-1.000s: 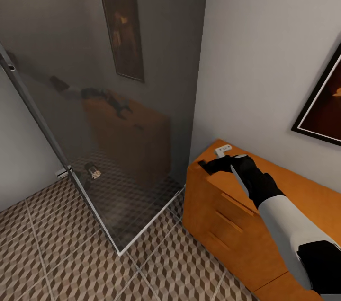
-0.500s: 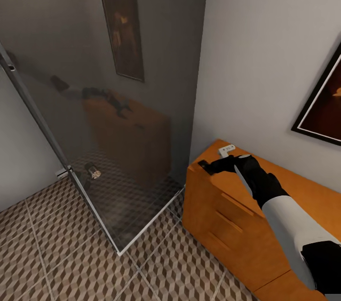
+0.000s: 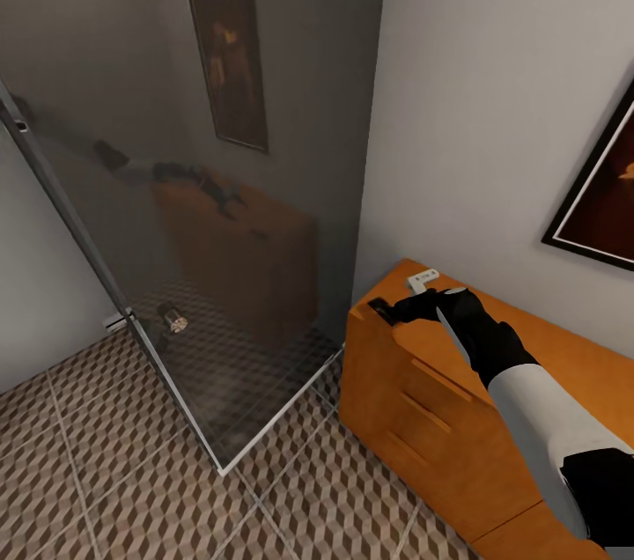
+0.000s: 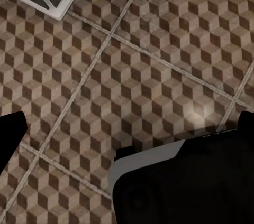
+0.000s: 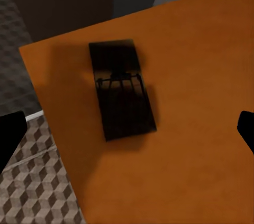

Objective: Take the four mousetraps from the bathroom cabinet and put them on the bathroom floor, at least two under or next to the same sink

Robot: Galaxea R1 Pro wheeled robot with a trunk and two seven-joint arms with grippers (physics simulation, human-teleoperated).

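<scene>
The right gripper (image 3: 398,310), drawn back slightly over the past second, was held wide open and empty above a dark mousetrap (image 5: 122,90) lying at the cabinet (image 3: 414,401) top's corner; grasp pending.

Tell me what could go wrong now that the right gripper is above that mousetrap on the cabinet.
1. The dark mousetrap lies close to the corner of the cabinet top, so a clumsy descent of the right gripper might nudge it over the edge onto the bathroom floor.
2. It lies flat, so the fingertips may scrape the wood and fail to grip.
</scene>
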